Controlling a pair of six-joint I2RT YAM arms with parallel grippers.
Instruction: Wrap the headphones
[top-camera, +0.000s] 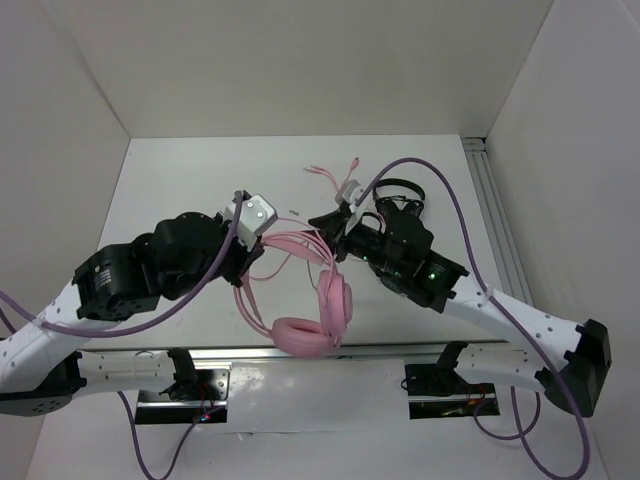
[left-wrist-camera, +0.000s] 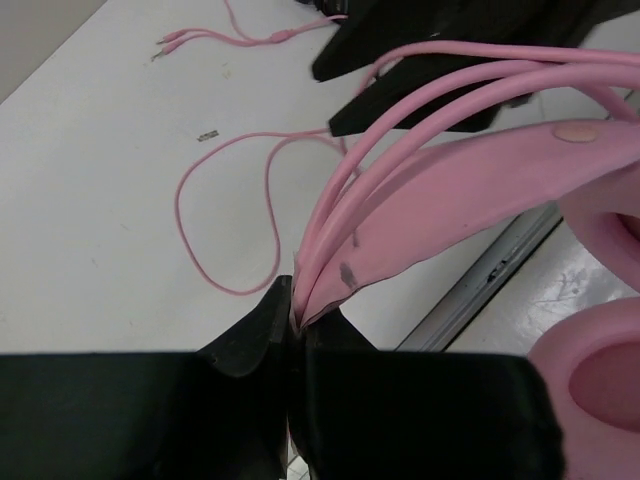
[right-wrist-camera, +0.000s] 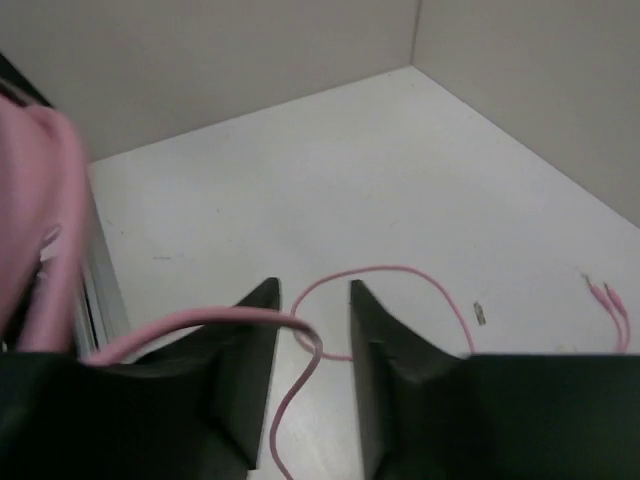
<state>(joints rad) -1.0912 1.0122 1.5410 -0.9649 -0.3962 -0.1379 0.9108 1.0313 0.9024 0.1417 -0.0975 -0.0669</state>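
The left gripper (left-wrist-camera: 298, 305) is clenched tight on the headphones (top-camera: 300, 338). It pinches the middle of the pink band (left-wrist-camera: 480, 190), and a few turns of the cable (right-wrist-camera: 230, 313) are squeezed in with it. The two round cups hang down at the near edge of the table (top-camera: 180, 190), in the middle, between the two arms.

One half of the band runs away from the left gripper toward the right gripper (right-wrist-camera: 312, 310). So its long way goes from left to right, and the wound cable lies along it.

The right gripper is just beside the band, on the far right side of it. Its jaws are apart. The cable lies over one finger and drops down through the gap, but nothing pinches it, so this hand has let go.

The rest of the cable lies loose on the table, past the right gripper, toward the back wall. It makes a big loop there and ends in small plugs (top-camera: 320, 172). The right arm is much nearer to this loose part than the left arm is. I think the next turn must go around the band, from the far side.

The left arm is bent, with its wrist held up above the table. The right arm reaches in from the right and points toward the left.
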